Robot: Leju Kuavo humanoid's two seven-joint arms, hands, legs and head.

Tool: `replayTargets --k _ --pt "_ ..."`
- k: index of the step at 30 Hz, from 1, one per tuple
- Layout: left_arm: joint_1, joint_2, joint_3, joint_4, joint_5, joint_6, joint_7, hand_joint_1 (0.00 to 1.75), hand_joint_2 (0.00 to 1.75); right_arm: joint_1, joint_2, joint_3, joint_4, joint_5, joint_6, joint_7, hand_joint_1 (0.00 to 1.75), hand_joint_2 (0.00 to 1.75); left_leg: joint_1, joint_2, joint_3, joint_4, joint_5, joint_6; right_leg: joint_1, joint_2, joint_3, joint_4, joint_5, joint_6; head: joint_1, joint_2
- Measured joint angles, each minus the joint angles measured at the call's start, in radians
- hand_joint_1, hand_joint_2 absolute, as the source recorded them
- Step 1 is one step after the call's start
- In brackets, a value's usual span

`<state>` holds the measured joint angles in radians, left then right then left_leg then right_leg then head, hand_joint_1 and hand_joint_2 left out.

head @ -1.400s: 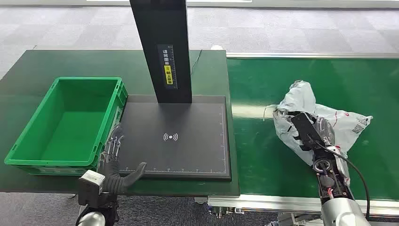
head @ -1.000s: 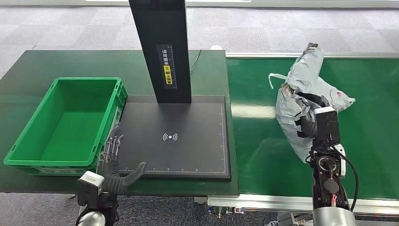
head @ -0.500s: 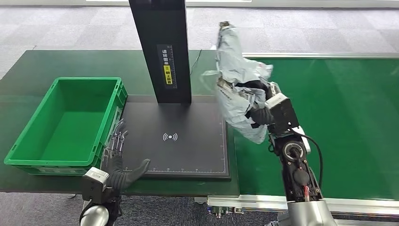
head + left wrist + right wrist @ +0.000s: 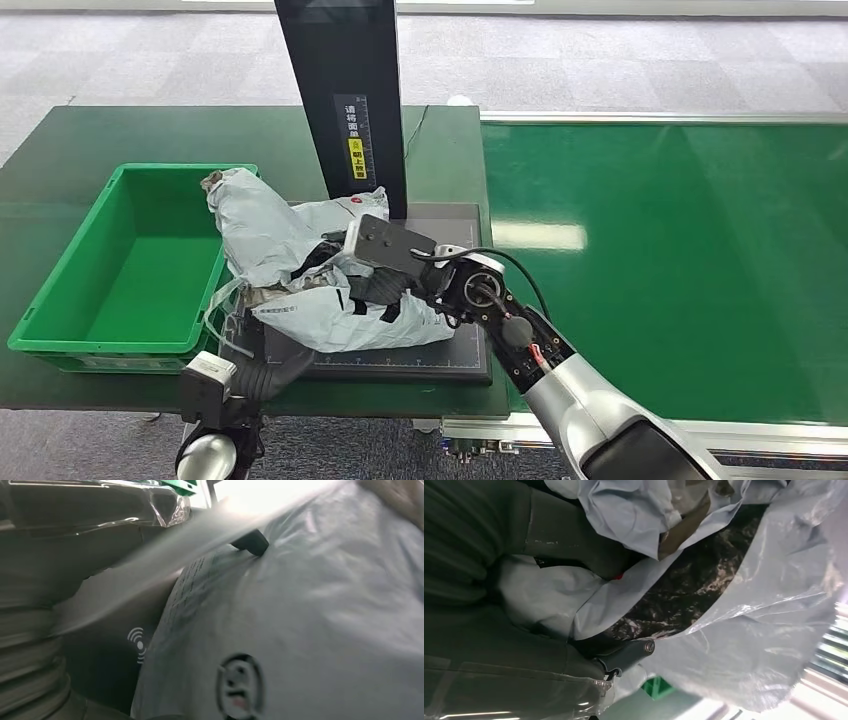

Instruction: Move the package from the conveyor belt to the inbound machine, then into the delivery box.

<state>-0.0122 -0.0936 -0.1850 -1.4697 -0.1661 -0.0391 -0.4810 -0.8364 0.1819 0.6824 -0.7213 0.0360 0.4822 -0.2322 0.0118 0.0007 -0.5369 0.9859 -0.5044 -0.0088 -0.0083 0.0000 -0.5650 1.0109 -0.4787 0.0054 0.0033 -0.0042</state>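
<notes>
Green table (image 4: 60,150) with black inbound machine (image 4: 440,345) | right hand (image 4: 370,285) clasps grey package (image 4: 300,270), fingers buried in plastic | package over machine's left edge, reaching delivery box (image 4: 60,290) rim | left hand (image 4: 265,375) at machine's near-left corner, grip unclear

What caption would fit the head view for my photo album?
The right hand holds a grey package over the black inbound machine, beside an empty green box.

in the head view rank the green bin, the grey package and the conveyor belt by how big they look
1. Conveyor belt, plainly the largest.
2. Green bin and grey package: too close to rank. The package, gripped by the right hand, is held up nearer the camera and hides the bin's right wall.
</notes>
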Motion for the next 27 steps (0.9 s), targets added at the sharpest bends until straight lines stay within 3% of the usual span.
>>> replayTargets --k 10,16,27 --pt "0.012 0.012 -0.002 -0.001 0.011 0.011 0.029 0.0 1.75 -0.07 0.029 0.123 0.122 0.015 -0.034 0.112 1.75 1.75 0.0 0.0 0.0 0.0 0.0 0.0 0.0 0.0 0.0 0.0 0.0 0.0 0.0 0.0" --pt "0.017 0.016 -0.004 -0.009 0.013 0.024 0.05 0.0 1.75 -0.098 0.028 0.239 0.178 0.192 -0.268 0.164 1.75 1.75 0.0 0.0 0.001 0.0 0.0 0.0 0.0 0.0 0.0 0.0 0.0 0.0 0.0 0.0" --pt "0.021 0.015 -0.017 -0.028 0.011 0.024 0.057 0.0 1.75 -0.114 -0.007 0.375 0.225 0.419 -0.497 0.262 1.75 1.75 0.0 0.0 0.001 0.0 0.0 0.0 0.0 0.0 0.001 0.0 0.0 0.0 0.0 0.0"
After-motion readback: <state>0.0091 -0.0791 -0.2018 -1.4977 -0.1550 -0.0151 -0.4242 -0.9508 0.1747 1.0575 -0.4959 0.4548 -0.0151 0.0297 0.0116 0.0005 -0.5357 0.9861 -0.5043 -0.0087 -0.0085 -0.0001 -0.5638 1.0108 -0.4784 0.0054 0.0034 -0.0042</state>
